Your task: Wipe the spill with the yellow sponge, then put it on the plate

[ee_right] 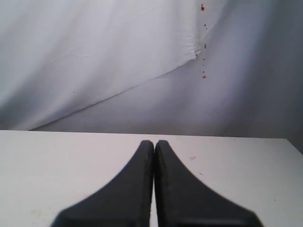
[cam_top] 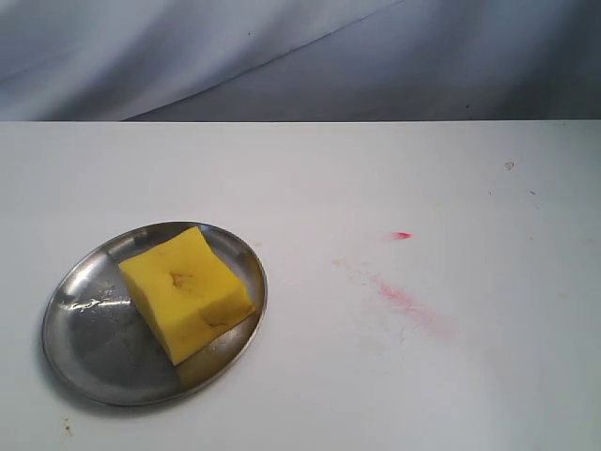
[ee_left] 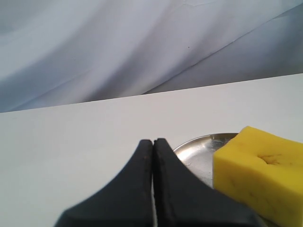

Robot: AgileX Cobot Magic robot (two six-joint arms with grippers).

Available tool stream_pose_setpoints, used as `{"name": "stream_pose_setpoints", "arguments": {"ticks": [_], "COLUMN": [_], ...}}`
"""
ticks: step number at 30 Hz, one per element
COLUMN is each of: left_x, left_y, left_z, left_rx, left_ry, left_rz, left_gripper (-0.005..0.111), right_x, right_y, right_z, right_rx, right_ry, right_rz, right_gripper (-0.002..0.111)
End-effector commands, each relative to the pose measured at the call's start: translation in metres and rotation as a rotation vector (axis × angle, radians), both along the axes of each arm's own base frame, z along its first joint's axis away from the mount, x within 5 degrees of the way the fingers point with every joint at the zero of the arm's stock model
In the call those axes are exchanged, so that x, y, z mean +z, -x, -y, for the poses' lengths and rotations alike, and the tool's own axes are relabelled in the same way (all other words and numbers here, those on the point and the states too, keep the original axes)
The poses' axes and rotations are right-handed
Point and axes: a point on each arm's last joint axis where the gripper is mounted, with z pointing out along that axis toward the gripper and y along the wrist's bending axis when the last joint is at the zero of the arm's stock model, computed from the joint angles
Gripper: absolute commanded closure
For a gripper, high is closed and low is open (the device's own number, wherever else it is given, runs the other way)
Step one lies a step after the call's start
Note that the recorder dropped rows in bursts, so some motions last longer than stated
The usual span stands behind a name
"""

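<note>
Exterior view has the sponge (cam_top: pixel 188 291) sitting on the plate (cam_top: pixel 84 348), no tan spill visible, just a pink streak (cam_top: pixel 408 303), and left gripper (ee_left: pixel 153 142) and right gripper (ee_right: pixel 154 143) both pressed together, empty, so this looks finished.

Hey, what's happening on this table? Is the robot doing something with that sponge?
Nothing is being handled right now. The sponge sits on the plate. Both pairs of jaws are shut and empty, and the left pair is near the plate. A faint pink streak marks the table off to one side of the plate.
</note>
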Motion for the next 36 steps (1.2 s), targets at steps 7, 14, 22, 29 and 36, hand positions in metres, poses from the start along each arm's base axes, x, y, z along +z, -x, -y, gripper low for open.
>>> {"name": "stream_pose_setpoints", "arguments": {"ticks": [7, 14, 22, 29, 36], "left_x": [0.0016, 0.0016, 0.0016, 0.0016, 0.0016], "left_y": [0.0003, 0.0003, 0.0003, 0.0003, 0.0003], "left_z": [-0.0001, -0.0001, -0.0001, -0.0001, -0.0001], "left_rx": [0.002, 0.002, 0.002, 0.002, 0.002], "left_ry": [0.01, 0.01, 0.01, 0.01, 0.01], "left_rz": [0.011, 0.011, 0.011, 0.011, 0.011], "left_gripper": [0.107, 0.107, 0.107, 0.107, 0.107], "right_x": [-0.0054, -0.0054, -0.0054, -0.0054, -0.0054], "right_y": [-0.0002, -0.0002, -0.0002, -0.0002, -0.0002], "right_z": [0.0028, 0.0028, 0.0028, 0.0028, 0.0028], "right_rx": [-0.049, -0.049, -0.049, -0.049, -0.049], "right_ry": [0.007, 0.007, 0.007, 0.007, 0.007], "right_rz": [-0.046, -0.046, -0.046, -0.046, -0.046], "right_gripper": [0.108, 0.108, 0.108, 0.108, 0.108]}}
